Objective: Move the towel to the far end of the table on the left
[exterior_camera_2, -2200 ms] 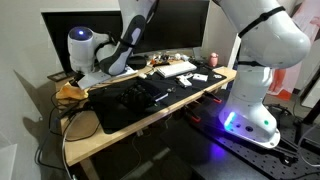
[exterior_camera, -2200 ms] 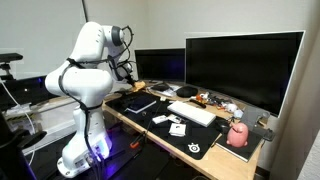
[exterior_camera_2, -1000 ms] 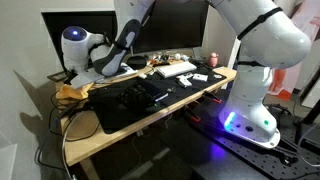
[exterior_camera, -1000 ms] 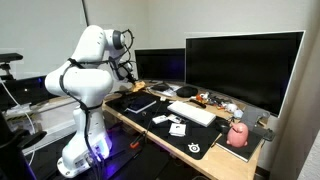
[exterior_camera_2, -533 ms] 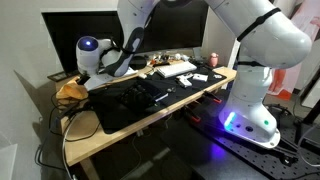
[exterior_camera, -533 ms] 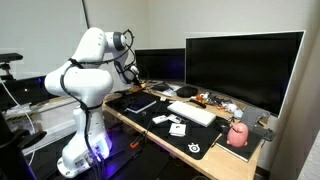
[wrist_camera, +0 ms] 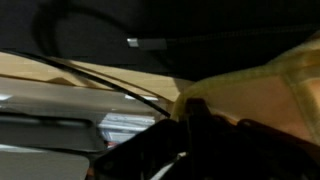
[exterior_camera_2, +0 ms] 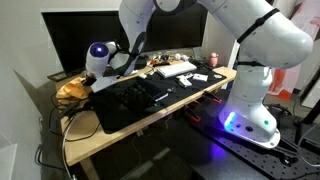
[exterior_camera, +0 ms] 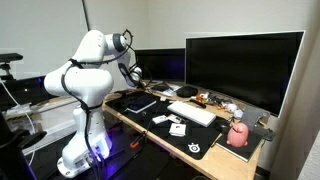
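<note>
The towel point(exterior_camera_2: 70, 89) is a crumpled yellow-tan cloth lying at the far end of the wooden table point(exterior_camera_2: 120, 125), beside a monitor. It fills the right of the wrist view point(wrist_camera: 262, 88). My gripper point(exterior_camera_2: 101, 80) hangs just beside the towel, under the white wrist joint. It also shows in an exterior view point(exterior_camera: 134, 73). In the wrist view a dark finger point(wrist_camera: 196, 122) stands at the towel's edge. The jaws are shut, but too dark to tell whether they touch the cloth.
A black desk mat point(exterior_camera_2: 140, 98) carries a tablet point(exterior_camera: 140, 104), a white keyboard point(exterior_camera: 192, 113) and small items. Large monitors point(exterior_camera: 243, 68) line the back edge. A pink object point(exterior_camera: 238, 134) sits at the other end. Black cables point(wrist_camera: 90, 75) run near the towel.
My wrist has shifted a little and come lower at the table's end. The towel has stayed in place.
</note>
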